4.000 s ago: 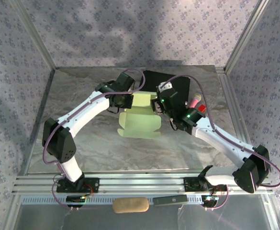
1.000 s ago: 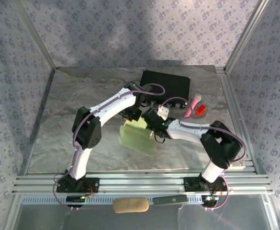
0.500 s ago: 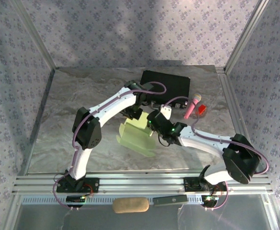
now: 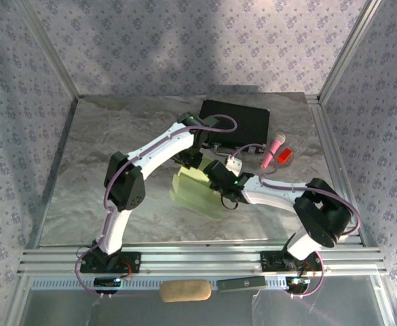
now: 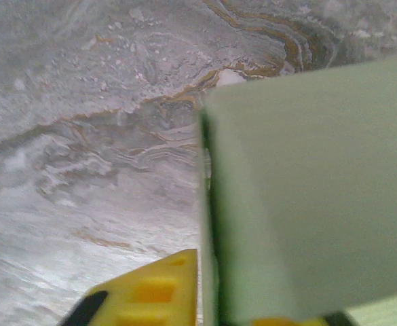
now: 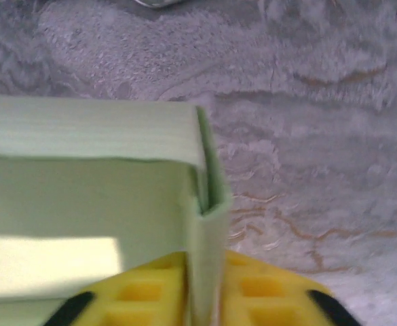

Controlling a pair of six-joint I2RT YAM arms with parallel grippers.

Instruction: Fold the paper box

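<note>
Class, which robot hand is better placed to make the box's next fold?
Probably right: the right hand pinches an upright corner wall of the pale yellow-green card box; the left hand straddles a panel edge, grip unclear.

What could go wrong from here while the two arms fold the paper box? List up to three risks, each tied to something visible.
1. The right gripper is clamped on one thin wall of the paper box by a corner; a hard pull could crease or tear it.
2. The left gripper straddles another wall, its hold unclear; the box might slip or spring open.
3. Both grippers work close together at the box and could collide.
</note>
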